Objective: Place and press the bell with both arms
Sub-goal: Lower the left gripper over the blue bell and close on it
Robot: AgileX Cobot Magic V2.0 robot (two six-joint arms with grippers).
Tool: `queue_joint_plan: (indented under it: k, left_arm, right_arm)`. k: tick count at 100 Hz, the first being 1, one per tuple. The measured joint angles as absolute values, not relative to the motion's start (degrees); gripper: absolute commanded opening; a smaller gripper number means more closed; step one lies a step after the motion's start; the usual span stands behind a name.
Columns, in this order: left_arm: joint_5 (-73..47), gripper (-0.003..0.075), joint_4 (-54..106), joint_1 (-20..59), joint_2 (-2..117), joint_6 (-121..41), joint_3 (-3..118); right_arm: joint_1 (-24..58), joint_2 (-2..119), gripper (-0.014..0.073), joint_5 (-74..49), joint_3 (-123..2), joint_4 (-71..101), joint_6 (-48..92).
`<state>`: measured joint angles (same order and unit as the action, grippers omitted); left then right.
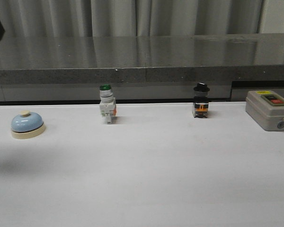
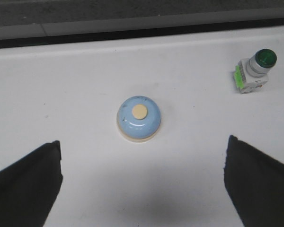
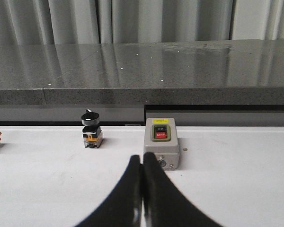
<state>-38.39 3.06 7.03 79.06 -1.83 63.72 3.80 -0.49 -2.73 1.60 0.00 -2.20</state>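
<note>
Nearest us, our left pincer (image 2: 142, 189) hangs spread wide above the white worktop (image 1: 156, 170), its fingers (image 2: 26, 184) apart on either side of the bell (image 2: 138, 118), touching nothing. That bell sits upright at the worktop's left, well apart from the green-capped switch (image 1: 106, 105). Our right pincer (image 3: 142, 189) is clenched empty, pointing at the grey box (image 3: 161, 149) beside a black-knobbed switch (image 3: 91, 129).

green-capped switch (image 1: 107, 109), black-knob switch (image 1: 200, 106), grey box (image 1: 269, 109), white table (image 1: 146, 170)
</note>
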Motion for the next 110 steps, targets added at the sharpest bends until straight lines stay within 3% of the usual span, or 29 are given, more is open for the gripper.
queue_joint_plan:
  k: [43, 110]
  left_arm:
    - [-38.1, 0.0649, 0.7, 8.4, 99.1, -1.8, 76.0]
    - [-32.5, 0.0648, 0.0, 8.4, 114.8, -1.9, 76.6]
  right_arm:
    - [3.8, -0.5, -0.006, -2.7, 1.6, 0.0, -2.2]
    - [3.8, -0.5, -0.006, -2.7, 1.6, 0.0, -2.2]
